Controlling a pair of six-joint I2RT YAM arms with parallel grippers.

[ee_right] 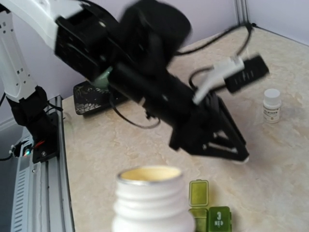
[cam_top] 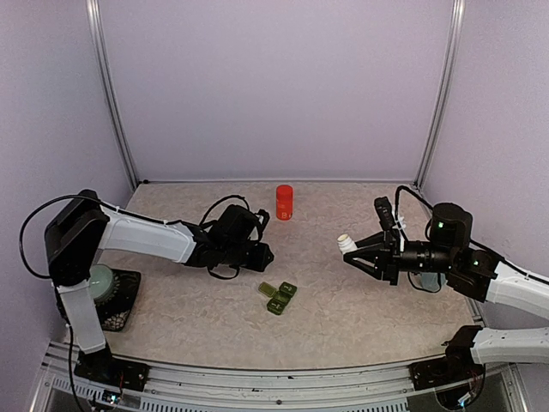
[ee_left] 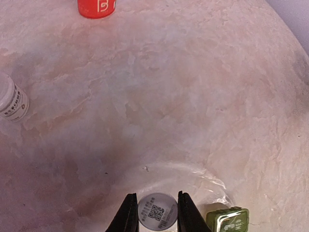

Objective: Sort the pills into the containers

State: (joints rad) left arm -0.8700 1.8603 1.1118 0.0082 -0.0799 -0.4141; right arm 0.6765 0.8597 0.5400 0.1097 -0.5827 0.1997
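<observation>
The dark green containers point(cam_top: 278, 297) lie mid-table as a short strip; the right wrist view shows the containers point(ee_right: 208, 218) with one lid point(ee_right: 199, 192) swung open. My left gripper point(cam_top: 262, 255) hovers just behind the strip, shut on a round white cap point(ee_left: 157, 212) with a printed code. From the left wrist view, the end compartment of the containers point(ee_left: 228, 221) sits just right of the jaws. My right gripper point(cam_top: 350, 251) is shut on an uncapped white bottle point(cam_top: 346, 244), tilted toward the centre. The bottle's mouth point(ee_right: 149, 175) looks pale yellow. No pills show.
A red bottle point(cam_top: 284, 202) stands at the back centre. A second, capped white bottle point(ee_right: 272, 105) stands beyond the left arm. A black tray point(cam_top: 124, 305) sits by the left arm's base. A pale blue mug point(cam_top: 426, 281) is partly hidden under the right arm.
</observation>
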